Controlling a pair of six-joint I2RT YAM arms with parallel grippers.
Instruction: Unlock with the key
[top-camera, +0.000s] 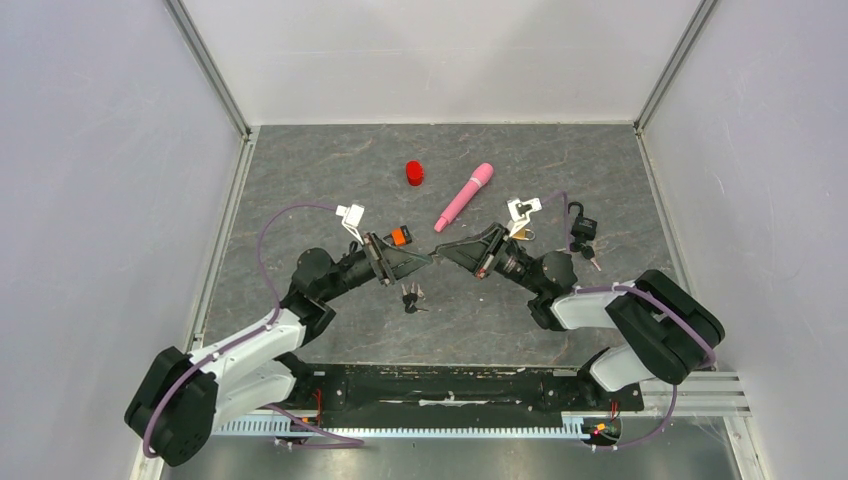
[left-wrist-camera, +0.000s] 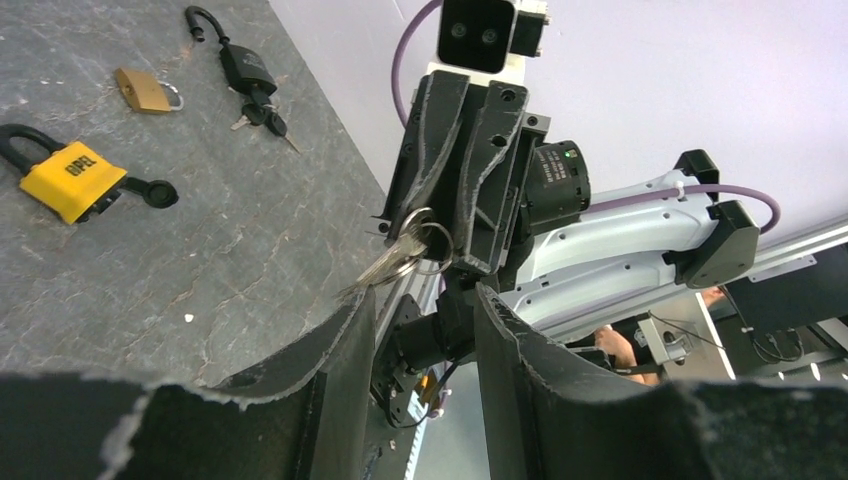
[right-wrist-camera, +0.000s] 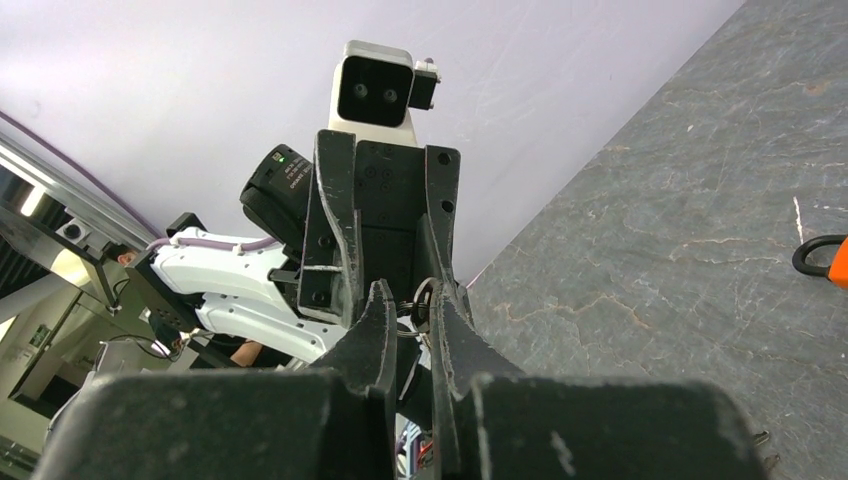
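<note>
ROBOTICS LAB, TEST CELL: You work here at a research bench, not in a home or a shop. Plain white walls (top-camera: 430, 50) box in a grey stone-patterned table (top-camera: 480, 320) on three sides, framed by bare aluminium posts (top-camera: 212, 68). Your left arm (top-camera: 250, 350) and right arm (top-camera: 590, 305) are bolted to a black base plate (top-camera: 440, 385) at the near edge, fronted by a slotted cable duct (top-camera: 450, 432). Purple cables (top-camera: 272, 230) loop to a camera (left-wrist-camera: 478, 33) on each wrist. Beyond the cell, the right wrist view catches metal framing (right-wrist-camera: 50, 230), dim and blurred.
</note>
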